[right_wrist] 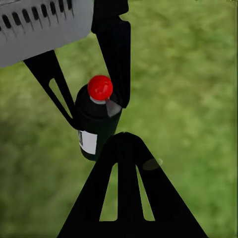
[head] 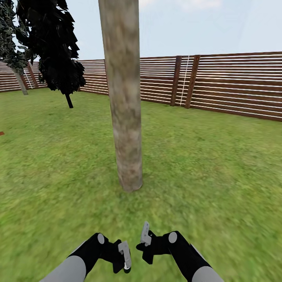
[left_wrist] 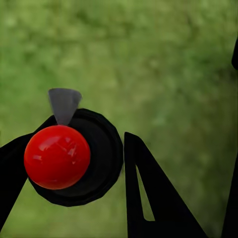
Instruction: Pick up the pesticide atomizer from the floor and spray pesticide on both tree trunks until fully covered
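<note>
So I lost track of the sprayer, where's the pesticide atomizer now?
It sits between the left gripper's fingers: the pesticide atomizer shows close in the left wrist view, held over the lawn just short of the tree trunk.

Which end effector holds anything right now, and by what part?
Left end effector grips the pesticide atomizer by its dark body below the red top; the right one's state is unclear.

Head forward-down; wrists close, atomizer [right_wrist: 96, 124] shared.
</note>
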Controlling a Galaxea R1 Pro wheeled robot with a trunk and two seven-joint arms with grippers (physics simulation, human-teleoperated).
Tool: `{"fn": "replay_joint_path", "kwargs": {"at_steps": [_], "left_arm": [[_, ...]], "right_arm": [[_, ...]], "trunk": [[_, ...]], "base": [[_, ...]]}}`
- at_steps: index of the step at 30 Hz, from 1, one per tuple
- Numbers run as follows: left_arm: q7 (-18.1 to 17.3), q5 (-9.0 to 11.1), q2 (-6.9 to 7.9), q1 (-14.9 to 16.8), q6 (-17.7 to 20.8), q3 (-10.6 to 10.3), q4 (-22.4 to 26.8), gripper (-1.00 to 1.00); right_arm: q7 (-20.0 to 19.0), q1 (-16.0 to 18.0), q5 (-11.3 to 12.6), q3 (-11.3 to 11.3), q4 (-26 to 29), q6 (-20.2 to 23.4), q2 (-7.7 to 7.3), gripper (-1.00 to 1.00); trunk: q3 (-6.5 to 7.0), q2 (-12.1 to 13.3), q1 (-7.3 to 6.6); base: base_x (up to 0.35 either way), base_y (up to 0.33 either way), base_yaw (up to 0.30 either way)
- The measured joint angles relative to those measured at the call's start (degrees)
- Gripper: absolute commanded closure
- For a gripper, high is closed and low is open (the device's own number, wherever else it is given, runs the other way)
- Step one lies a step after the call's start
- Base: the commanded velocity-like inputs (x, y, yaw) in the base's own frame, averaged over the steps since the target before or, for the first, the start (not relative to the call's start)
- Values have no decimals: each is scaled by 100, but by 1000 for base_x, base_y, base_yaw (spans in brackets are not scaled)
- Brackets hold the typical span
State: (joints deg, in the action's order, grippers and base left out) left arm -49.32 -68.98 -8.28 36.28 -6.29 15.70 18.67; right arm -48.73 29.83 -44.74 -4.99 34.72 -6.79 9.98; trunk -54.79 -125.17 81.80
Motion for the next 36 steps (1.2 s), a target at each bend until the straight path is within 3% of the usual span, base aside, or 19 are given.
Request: {"fn": "replay_joint_path", "kwargs": {"at_steps": [3,8,14,34,36], "left_arm": [[0,11,2,12,-13,11,-7,100],[-55,310,27,6,-70,12,-26,100],[-72,346,34,0,-267,10,-87,100],[-94,493,-23,8,-328,12,-133,100],[-284,493,-27,13,-321,12,-179,100]], "right_arm": [[0,1,0,1,10,0,0,100],[0,-5,0,1,12,0,0,100],[0,0,0,0,12,0,0,100],[0,-3,0,2,11,0,0,100],[0,-1,0,2,11,0,0,100]], "trunk": [[0,0,0],[0,0,0],[0,0,0],[0,0,0],[0,0,0]], "base": [[0,0,0],[0,0,0],[0,0,0],[0,0,0],[0,0,0]]}}
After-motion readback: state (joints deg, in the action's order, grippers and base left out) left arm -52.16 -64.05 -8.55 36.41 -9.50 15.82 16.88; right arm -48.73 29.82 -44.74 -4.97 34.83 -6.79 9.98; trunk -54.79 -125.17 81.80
